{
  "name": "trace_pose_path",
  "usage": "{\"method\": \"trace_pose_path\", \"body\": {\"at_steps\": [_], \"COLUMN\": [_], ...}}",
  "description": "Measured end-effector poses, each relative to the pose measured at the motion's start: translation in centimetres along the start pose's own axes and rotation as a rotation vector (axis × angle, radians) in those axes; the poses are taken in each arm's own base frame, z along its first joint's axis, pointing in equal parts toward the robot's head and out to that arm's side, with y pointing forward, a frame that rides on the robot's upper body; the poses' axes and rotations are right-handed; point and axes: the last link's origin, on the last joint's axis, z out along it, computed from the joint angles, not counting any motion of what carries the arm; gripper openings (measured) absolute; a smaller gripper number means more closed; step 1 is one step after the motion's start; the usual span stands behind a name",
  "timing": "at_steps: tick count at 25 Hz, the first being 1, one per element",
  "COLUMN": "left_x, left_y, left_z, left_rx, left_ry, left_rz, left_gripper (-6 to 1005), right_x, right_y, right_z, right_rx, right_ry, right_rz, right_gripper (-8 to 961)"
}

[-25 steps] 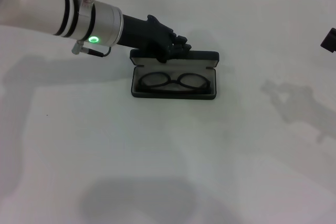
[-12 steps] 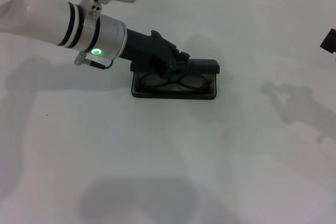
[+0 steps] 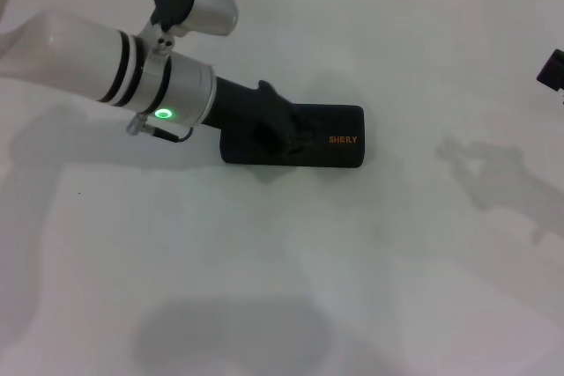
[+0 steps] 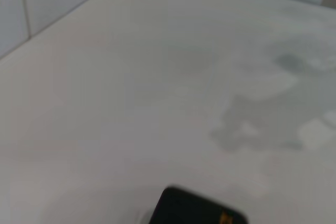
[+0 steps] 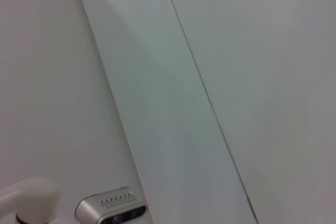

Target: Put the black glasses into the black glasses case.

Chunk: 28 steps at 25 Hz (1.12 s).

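Note:
The black glasses case [image 3: 328, 136] lies shut on the white table, its lid down with orange lettering showing. A corner of it shows in the left wrist view [image 4: 197, 209]. The black glasses are hidden inside the case. My left gripper [image 3: 284, 132] rests on top of the lid, at its left half, pressing down on it. My right gripper [image 3: 552, 68] is parked at the far right edge of the head view.
The white table [image 3: 282, 270] spreads around the case. A wall edge runs along the back. The right wrist view shows only wall panels and part of the left arm [image 5: 110, 208].
The case lid has gone from open to fully shut under my left gripper, which moved forward and down onto it. The glasses are now hidden inside.

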Motion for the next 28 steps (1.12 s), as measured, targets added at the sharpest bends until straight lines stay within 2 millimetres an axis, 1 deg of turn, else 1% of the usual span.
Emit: {"method": "trace_pose_path", "body": {"at_steps": [3,4,5,6,7,9,11,13,14,15,16,18,21,26,28], "left_x": [2.0,2.6,2.8,2.8,2.7,2.0,1.3,-0.3,-0.7,-1.7,-2.3,-3.5,-4.6,-6.1,-6.6], "left_y": [1.0,1.6,2.0,2.9,3.1,4.2,5.5,7.1,7.5,8.1,8.4,8.7,8.7,8.6,8.6], "left_z": [-0.9,-1.9,-2.6,-4.3,-4.9,-7.0,-8.8,-11.0,-11.7,-12.7,-13.4,-14.3,-14.8,-15.2,-15.3], "left_rx": [-0.039,-0.061,-0.073,-0.093,-0.100,-0.119,-0.142,-0.149,-0.144,-0.126,-0.113,-0.098,-0.122,-0.122,-0.122], "left_ry": [0.078,0.133,0.170,0.255,0.282,0.388,0.491,0.622,0.665,0.709,0.731,0.744,0.737,0.732,0.722], "left_rz": [0.042,0.048,0.046,0.038,0.033,0.042,0.090,0.166,0.186,0.194,0.190,0.167,0.124,0.061,0.047], "left_gripper": [207,208,209,209,210,211,212,302,347,392,437,466,510,582,611], "right_x": [-0.2,-0.2,-0.2,-0.3,-0.3,-0.6,-0.9,-0.9,-0.8,-0.8,-0.7,-0.8,-0.8,-0.7,-0.7], "right_y": [0.3,0.5,0.7,0.9,1.2,2.2,2.9,3.6,4.4,4.4,4.8,5.2,5.6,5.9,6.0], "right_z": [-0.7,-0.7,-0.6,-0.2,0.1,0.6,1.0,2.0,3.6,3.6,4.7,6.2,8.0,10.2,10.7], "right_rx": [-0.015,-0.031,-0.055,-0.085,-0.118,-0.201,-0.253,-0.315,-0.396,-0.396,-0.446,-0.505,-0.551,-0.587,-0.595], "right_ry": [-0.004,0.000,0.010,0.023,0.032,0.030,0.027,0.044,0.078,0.078,0.099,0.121,0.148,0.192,0.200], "right_rz": [-0.001,-0.003,-0.006,-0.012,-0.016,-0.028,-0.043,-0.056,-0.066,-0.066,-0.074,-0.085,-0.101,-0.116,-0.119], "right_gripper": [181,181,182,182,183,184,185,186,187,187,188,276,408,608,691]}}
